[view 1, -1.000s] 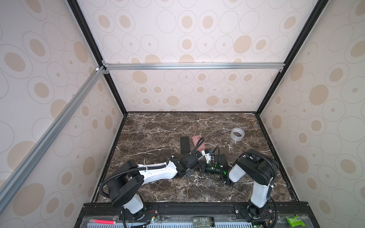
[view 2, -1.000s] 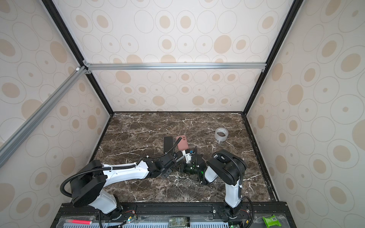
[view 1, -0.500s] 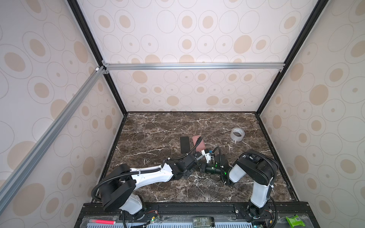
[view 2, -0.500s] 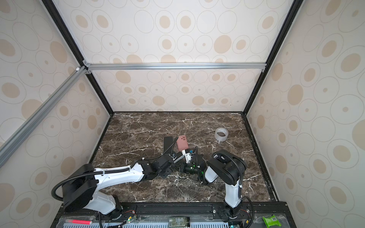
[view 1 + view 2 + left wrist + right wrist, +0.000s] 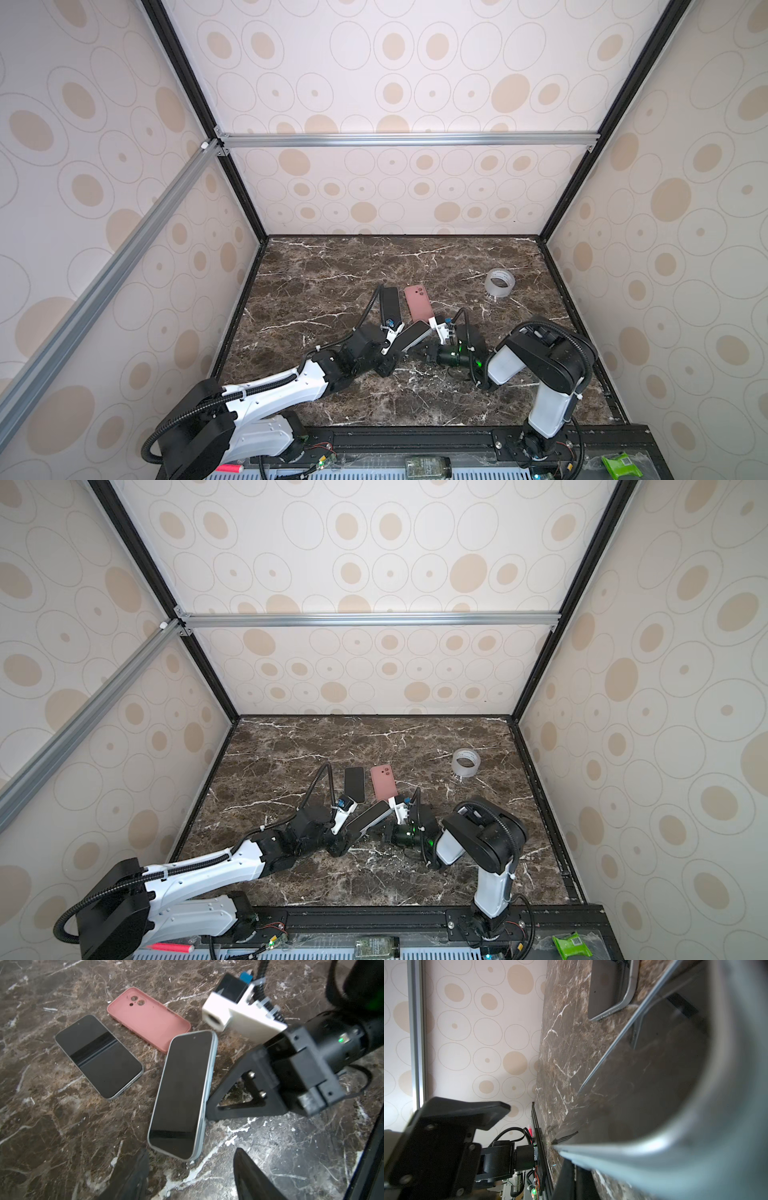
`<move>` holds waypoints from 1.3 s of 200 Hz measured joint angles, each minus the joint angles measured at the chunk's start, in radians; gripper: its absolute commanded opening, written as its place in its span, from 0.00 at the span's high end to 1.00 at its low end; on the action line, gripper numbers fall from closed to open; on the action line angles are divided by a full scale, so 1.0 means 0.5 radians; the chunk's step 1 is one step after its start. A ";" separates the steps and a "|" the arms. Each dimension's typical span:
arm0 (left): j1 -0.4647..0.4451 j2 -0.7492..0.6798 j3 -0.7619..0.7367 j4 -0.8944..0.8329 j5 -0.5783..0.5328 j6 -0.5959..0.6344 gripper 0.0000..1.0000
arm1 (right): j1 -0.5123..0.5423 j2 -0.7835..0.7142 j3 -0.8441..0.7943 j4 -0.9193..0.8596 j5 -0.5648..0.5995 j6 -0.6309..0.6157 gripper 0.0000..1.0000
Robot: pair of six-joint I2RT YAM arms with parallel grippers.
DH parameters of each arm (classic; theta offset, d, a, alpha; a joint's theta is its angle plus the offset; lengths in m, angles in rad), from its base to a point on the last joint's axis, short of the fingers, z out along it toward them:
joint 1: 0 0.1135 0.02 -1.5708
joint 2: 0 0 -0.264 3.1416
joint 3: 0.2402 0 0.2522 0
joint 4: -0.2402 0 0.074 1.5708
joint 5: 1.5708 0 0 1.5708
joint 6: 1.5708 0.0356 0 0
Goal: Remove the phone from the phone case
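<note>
A phone in a light-blue phone case (image 5: 182, 1095) sits tilted on the marble, seen in both top views (image 5: 413, 336) (image 5: 368, 818). My right gripper (image 5: 208, 1112) is shut, with its black tips pinching the case's long edge (image 5: 654, 1153). Its fingers (image 5: 566, 1178) show just under that edge. My left gripper (image 5: 189, 1176) is open just short of the phone's near end, touching nothing. In a top view it lies low (image 5: 395, 355), front-left of the phone.
A bare black phone (image 5: 98, 1056) (image 5: 390, 305) lies flat beside an empty pink case (image 5: 148, 1020) (image 5: 419, 303), just behind the cased phone. A tape roll (image 5: 500, 282) stands at the back right. A bottle (image 5: 428, 467) and a green packet (image 5: 619, 464) lie on the front rail.
My left gripper's jaws have opened and the arm has lifted a little. The cased phone stays tilted in the right gripper, which has not moved.
</note>
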 measured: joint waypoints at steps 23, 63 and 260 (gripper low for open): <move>0.006 -0.014 -0.045 -0.003 0.000 0.010 0.35 | -0.031 -0.095 0.008 -0.153 -0.062 -0.031 1.00; -0.009 0.032 -0.044 0.000 -0.037 0.075 0.35 | -0.031 -0.180 0.056 -0.340 -0.139 -0.065 1.00; 0.384 -0.008 -0.342 0.717 0.428 -0.378 0.21 | -0.201 -0.367 0.237 -1.044 -0.389 -0.414 1.00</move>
